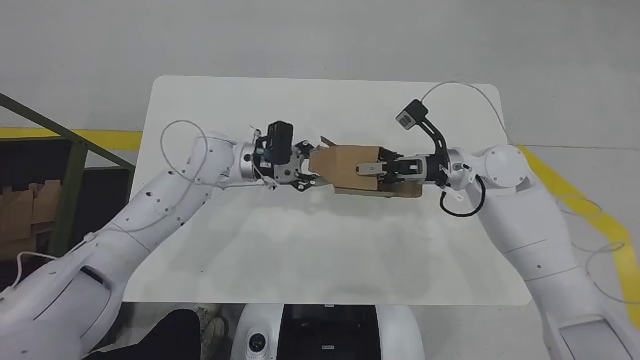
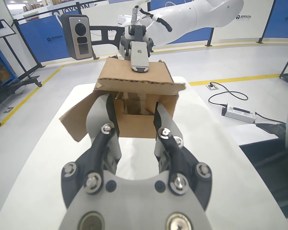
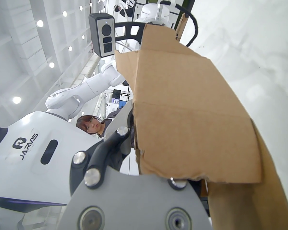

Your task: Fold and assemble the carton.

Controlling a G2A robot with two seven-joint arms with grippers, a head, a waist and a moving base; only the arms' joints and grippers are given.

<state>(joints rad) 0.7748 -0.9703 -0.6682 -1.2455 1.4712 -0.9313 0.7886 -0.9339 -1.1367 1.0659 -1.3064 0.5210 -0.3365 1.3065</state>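
The right hand point(image 1: 366, 169) clamps the carton point(image 1: 340, 162) by its top panel, while the left hand point(image 2: 134, 105) is open at its left end.

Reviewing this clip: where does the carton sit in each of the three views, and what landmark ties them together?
Top view: carton at the table's middle.
Left wrist view: carton at centre, open end facing the left gripper.
Right wrist view: carton centre to lower right, close up.
Shared landmark: the white table beneath the carton.
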